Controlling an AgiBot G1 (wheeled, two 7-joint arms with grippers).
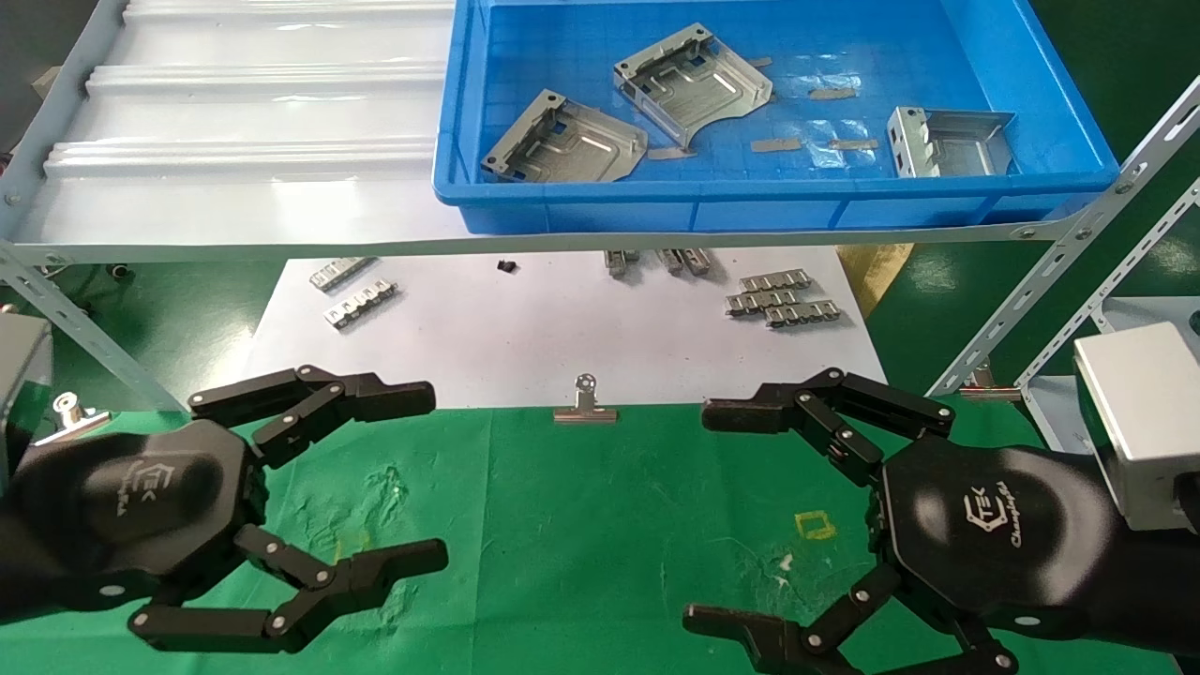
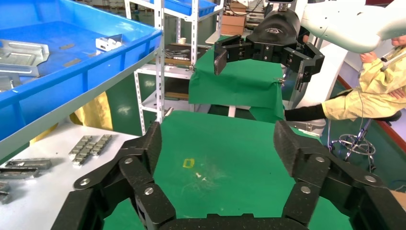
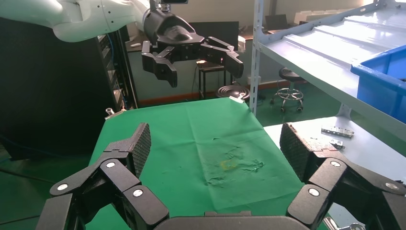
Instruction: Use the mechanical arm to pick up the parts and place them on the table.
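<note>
Three stamped metal parts (image 1: 570,141) lie in the blue bin (image 1: 1078,178) on the shelf above the green worktop (image 1: 581,544). Left pincer (image 1: 441,478) & right pincer (image 1: 698,511) hover low, both wide, empty. Parts look light, stiff, slick w/ sharp rims; best gripped across an upturned rim.

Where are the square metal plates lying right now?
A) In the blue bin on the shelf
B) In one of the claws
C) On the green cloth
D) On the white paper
A. All three plates lie inside the blue bin; the left claw and the right claw are both open and empty above the green table.
</note>
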